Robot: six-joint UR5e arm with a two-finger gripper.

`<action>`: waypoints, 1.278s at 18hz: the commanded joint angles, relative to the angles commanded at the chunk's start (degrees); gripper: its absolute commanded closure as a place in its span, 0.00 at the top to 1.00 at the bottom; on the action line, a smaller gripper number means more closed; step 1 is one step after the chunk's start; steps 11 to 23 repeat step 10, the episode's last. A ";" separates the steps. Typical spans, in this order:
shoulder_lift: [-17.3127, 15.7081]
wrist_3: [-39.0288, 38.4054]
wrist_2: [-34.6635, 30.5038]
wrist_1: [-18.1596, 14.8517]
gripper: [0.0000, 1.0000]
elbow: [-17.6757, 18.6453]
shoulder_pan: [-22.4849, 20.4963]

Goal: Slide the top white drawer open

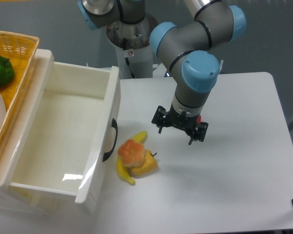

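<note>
Glossy cream-white top drawer with curved black handle, pulled well out at left, interior bare. Black two-finger gripper above white table, fingers apart, holding nothing, well clear of handle. Yellow banana and orange toy food just beside drawer front. Opening step apparently done; next probably only retreat, avoiding toy pile.

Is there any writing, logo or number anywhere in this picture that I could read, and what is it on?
No text is readable anywhere.
Small red-and-white sticker on the robot's white base column: too small and blurred to read.
The top white drawer, the yellow basket and the gripper show no lettering.
</note>
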State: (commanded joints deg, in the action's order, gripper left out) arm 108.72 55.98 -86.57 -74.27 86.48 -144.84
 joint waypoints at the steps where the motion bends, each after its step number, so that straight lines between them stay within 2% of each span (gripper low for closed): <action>1: 0.00 0.79 -0.18 0.09 1.00 -0.09 0.09; 23: -1.05 0.98 -0.01 -0.09 1.00 0.09 0.09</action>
